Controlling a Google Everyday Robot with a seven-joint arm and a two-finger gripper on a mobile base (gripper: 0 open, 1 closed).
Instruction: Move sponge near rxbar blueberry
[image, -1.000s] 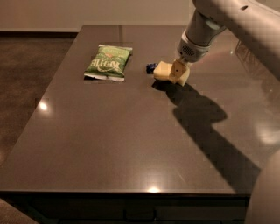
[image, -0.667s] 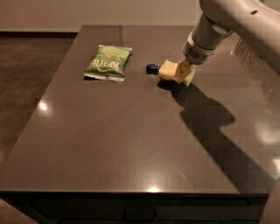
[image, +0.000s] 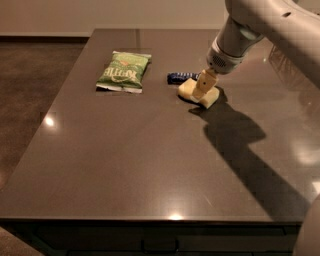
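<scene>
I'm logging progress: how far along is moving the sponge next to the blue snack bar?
Mostly done: the sponge sits on the table right beside the blue snack bar. In hand: the end effector is down on the sponge. Left: pulling away, so the sponge stays there by itself.

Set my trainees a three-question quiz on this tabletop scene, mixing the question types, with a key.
1. True or false: on the dark table, the green chip bag lies right of the sponge in the camera view.
2. Multiple choice: the gripper is down at A) the green chip bag, B) the sponge, C) the table's near edge.
3. Fill in: the thing lying closest to the sponge is the ____.
Key: 1 false; 2 B; 3 rxbar blueberry.
</scene>
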